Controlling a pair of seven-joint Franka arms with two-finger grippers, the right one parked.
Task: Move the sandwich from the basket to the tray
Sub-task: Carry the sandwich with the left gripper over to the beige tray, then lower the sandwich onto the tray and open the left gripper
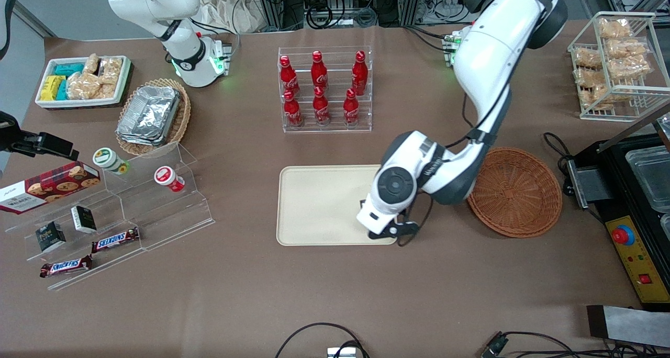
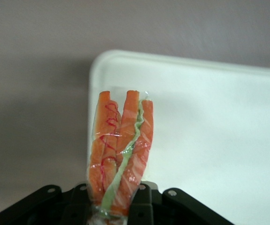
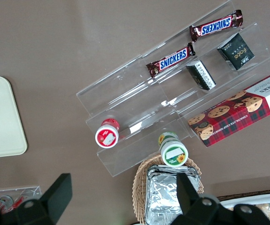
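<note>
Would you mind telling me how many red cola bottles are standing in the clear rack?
6, none seemingly hidden. Farther row: bottles. Nearer row. The gripper holds the sandwich over the tray, nearer the camera.

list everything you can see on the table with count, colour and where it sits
sandwich: 1, orange-red and green edge, in the claw over the tray's corner
tray: 1, cream, mid-table
round basket: 1, reddish-brown, beside the tray toward the working arm's end
cola bottles: 6, red, in a clear rack farther from the front camera than the tray
wire basket: 1, white, holding tan snack bags, working arm's end
oval basket: 1, light wicker, holding foil containers, parked arm's end
white bin: 1, holding snack packets, beside the oval basket
Snickers bars: 2, brown, on the clear stepped stand
cookie box: 1, red, on the stand
claw: 1, black, shut on the sandwich
</note>
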